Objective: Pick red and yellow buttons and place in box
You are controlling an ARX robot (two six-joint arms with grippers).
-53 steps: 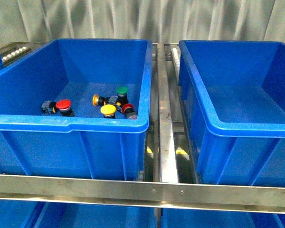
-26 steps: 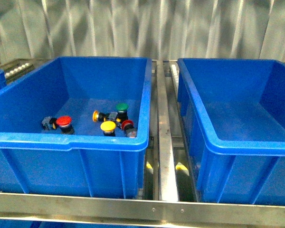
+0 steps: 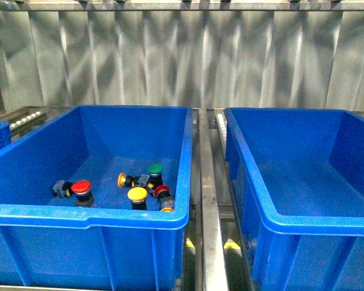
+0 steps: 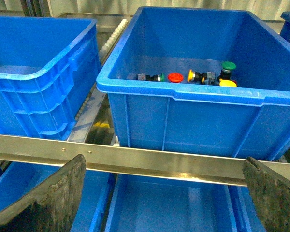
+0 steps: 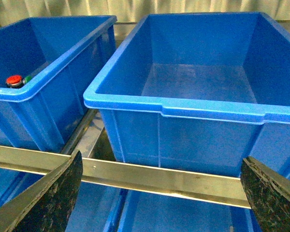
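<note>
Presently, red and yellow buttons (image 3: 137, 194) sit inside left bin (image 3: 85, 215).

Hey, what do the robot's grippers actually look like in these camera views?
Only the finger ends show. The left gripper has two dark grey, wedge-shaped fingers with a rough, speckled surface. The right gripper looks the same but blacker. No cables or markings show, and the front view shows neither arm.

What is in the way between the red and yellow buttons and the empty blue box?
The buttons lie at the bottom of the left box, so its tall side wall is in the way, then a metal rail, then the near wall of the empty box. They must go up and over.
</note>
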